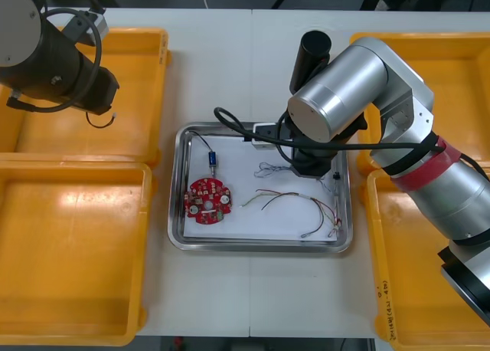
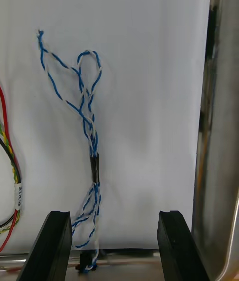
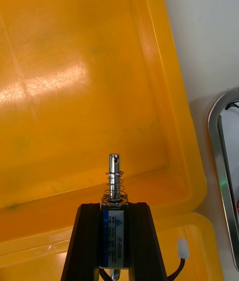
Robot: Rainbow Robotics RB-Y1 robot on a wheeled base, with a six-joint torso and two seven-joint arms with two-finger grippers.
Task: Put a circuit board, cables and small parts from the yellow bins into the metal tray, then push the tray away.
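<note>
Left jaws clench a small metal part (image 3: 114,186) above a yellow bin (image 3: 74,87), likely bound for the tray (image 1: 175,190). Right jaws hang released astride the twisted cable (image 2: 87,112) lying there.

Your 4 bins (image 1: 76,274) are glossy yellow plastic, catching the lights. The tray (image 1: 260,246) has a shiny metal rim and a matt white floor. The part (image 3: 114,174) in your left gripper (image 3: 114,209) is polished metal with a coiled spring; the fingers (image 3: 87,241) look matt black.
</note>
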